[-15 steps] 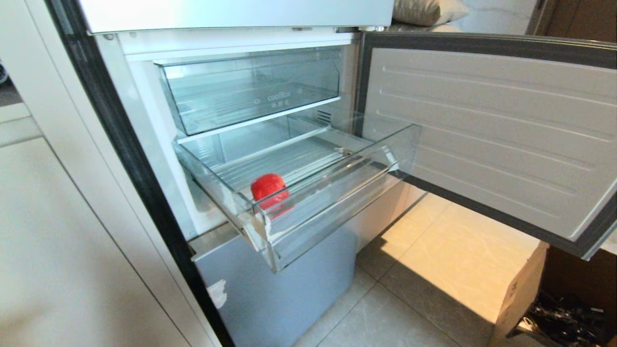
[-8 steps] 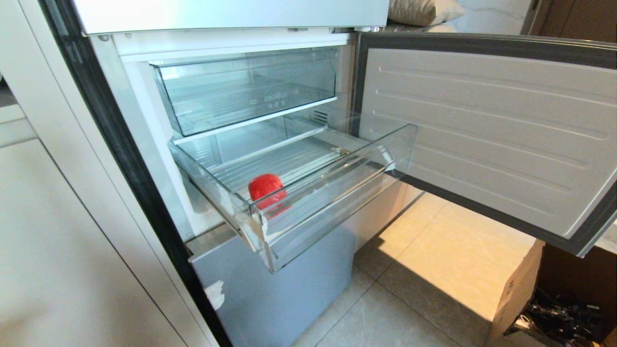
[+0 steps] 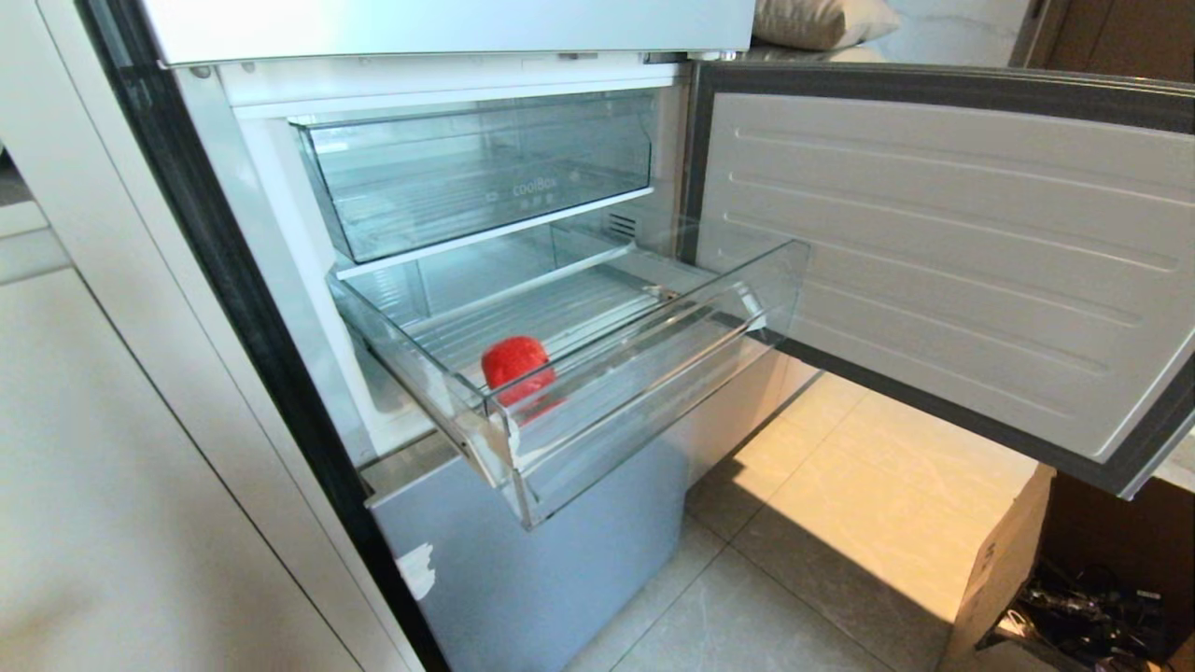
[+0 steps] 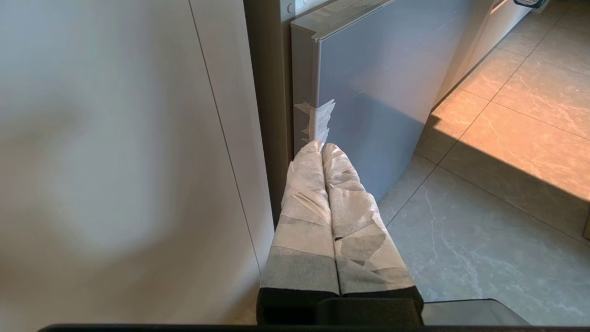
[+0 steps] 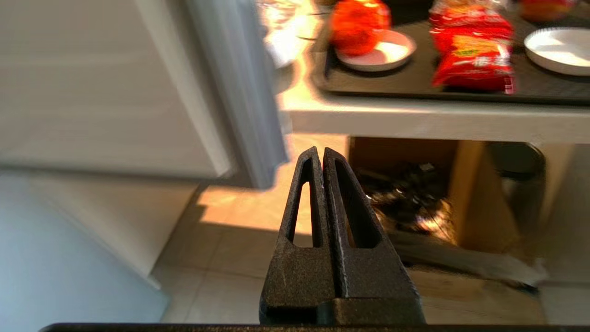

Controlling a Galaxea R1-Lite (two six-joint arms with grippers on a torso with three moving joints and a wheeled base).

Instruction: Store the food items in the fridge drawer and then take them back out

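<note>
Right gripper (image 5: 322, 154): fingers pressed together, nothing between them, hanging low over the floor beside the open fridge door (image 5: 115, 87). It points toward a counter (image 5: 415, 122) carrying a dark tray (image 5: 415, 90). On that tray an orange-red fruit (image 5: 358, 25) sits on a small white plate (image 5: 389, 50), next to a red snack bag (image 5: 470, 48).

Left gripper (image 4: 321, 147): taped fingers also closed and empty, parked low, tips just in front of the grey lower fridge panel (image 4: 382, 92).

Neither arm shows in the head view. There the fridge drawer (image 3: 644, 373) is pulled out, with one red fruit (image 3: 516, 364) resting near its front left corner. The coolBox bin (image 3: 476, 177) above has nothing visible in it.

Judgement: storing phase, half done; one fruit in, the second not yet fetched from the plate.

Next move calls for: spread the right fingers wide, raise them to tray height, and approach the fruit over the plate rim. It's round, so grip across the middle or it may roll off the plate.
</note>
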